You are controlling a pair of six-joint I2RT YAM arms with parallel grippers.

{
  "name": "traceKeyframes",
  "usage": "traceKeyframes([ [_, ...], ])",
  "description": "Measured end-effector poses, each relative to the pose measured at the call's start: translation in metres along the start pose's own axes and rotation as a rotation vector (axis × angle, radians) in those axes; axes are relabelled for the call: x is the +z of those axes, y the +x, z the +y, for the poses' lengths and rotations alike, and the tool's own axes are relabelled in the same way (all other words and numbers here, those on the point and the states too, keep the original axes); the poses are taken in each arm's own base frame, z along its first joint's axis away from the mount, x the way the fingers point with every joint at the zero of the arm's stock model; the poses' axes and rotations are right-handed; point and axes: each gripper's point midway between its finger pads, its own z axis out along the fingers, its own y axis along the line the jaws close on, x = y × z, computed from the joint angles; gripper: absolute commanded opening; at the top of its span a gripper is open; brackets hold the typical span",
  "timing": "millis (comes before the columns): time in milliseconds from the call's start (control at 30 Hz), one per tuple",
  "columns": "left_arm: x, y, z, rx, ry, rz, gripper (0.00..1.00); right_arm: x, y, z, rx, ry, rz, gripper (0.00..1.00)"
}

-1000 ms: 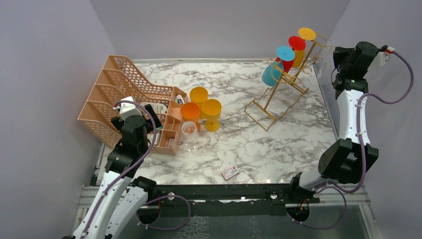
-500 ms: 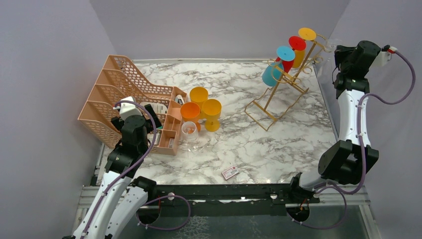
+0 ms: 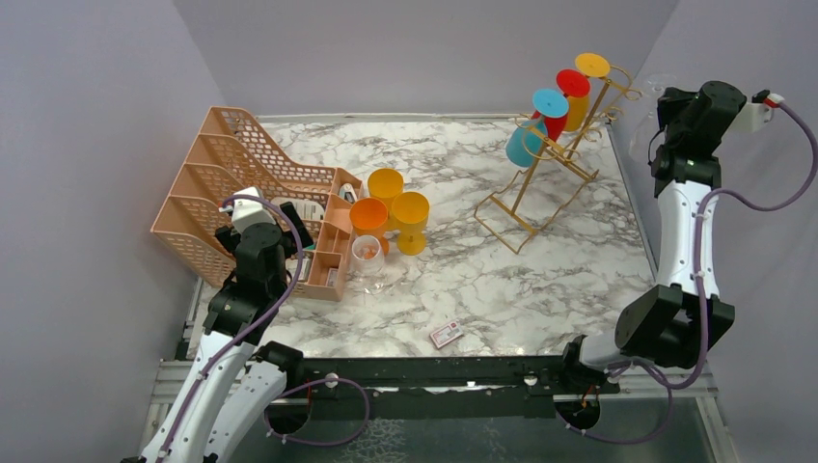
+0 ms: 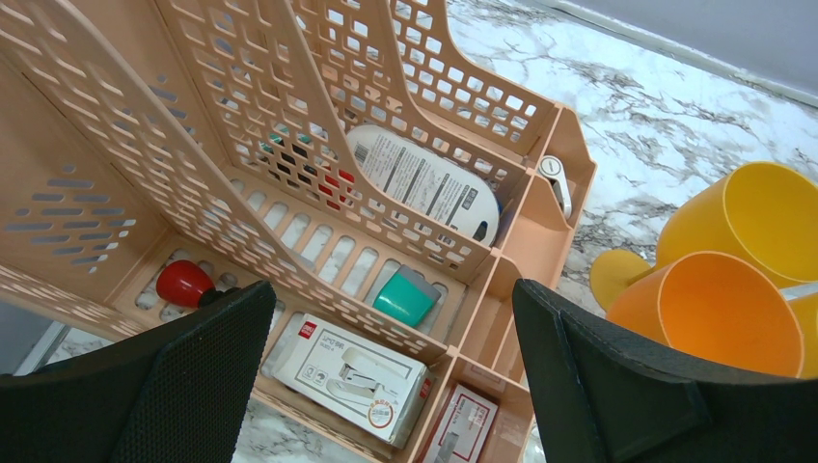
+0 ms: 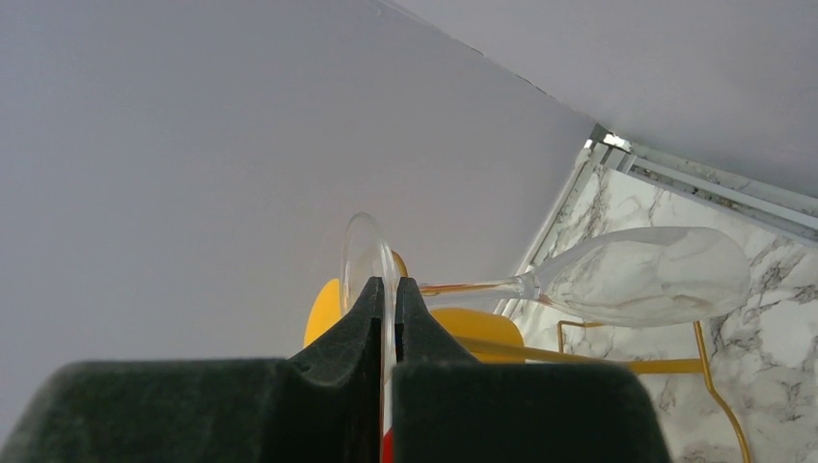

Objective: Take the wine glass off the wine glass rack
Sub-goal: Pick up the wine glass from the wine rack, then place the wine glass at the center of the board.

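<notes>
The right gripper (image 5: 386, 301) is pinching the clear wine glass (image 5: 646, 275) by its thin foot, beside the top of the gold rack (image 3: 522, 193) at the far right corner of the bench (image 3: 540, 280). Light, slick, brittle: the stem is looking the safer hold. The left gripper (image 4: 391, 289) is hanging spread wide.

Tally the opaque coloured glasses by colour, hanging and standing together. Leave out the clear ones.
Yellow glasses: 3
Orange glass: 1
Red glass: 1
Blue glass: 1
Total: 6
</notes>
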Motion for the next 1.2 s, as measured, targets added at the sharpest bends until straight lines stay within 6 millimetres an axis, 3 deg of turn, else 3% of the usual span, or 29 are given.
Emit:
traceKeyframes([
  [167, 0.000, 0.000, 0.000, 0.000, 0.000, -0.001, 0.99, -0.022, -0.002, -0.003, -0.010, -0.008, 0.000, 0.01],
  [500, -0.001, 0.000, -0.001, -0.003, 0.007, -0.001, 0.99, -0.104, -0.011, -0.014, -0.065, -0.039, 0.006, 0.01],
  [733, -0.002, 0.002, -0.007, -0.001, 0.046, 0.011, 0.99, -0.172, 0.019, -0.042, -0.096, -0.054, 0.132, 0.01],
  [900, -0.002, 0.004, -0.014, 0.008, 0.080, 0.026, 0.99, -0.221, 0.057, -0.032, -0.143, -0.127, 0.296, 0.01],
  [1200, -0.002, 0.006, -0.017, 0.018, 0.098, 0.034, 0.99, -0.260, 0.102, -0.038, -0.221, -0.178, 0.517, 0.01],
])
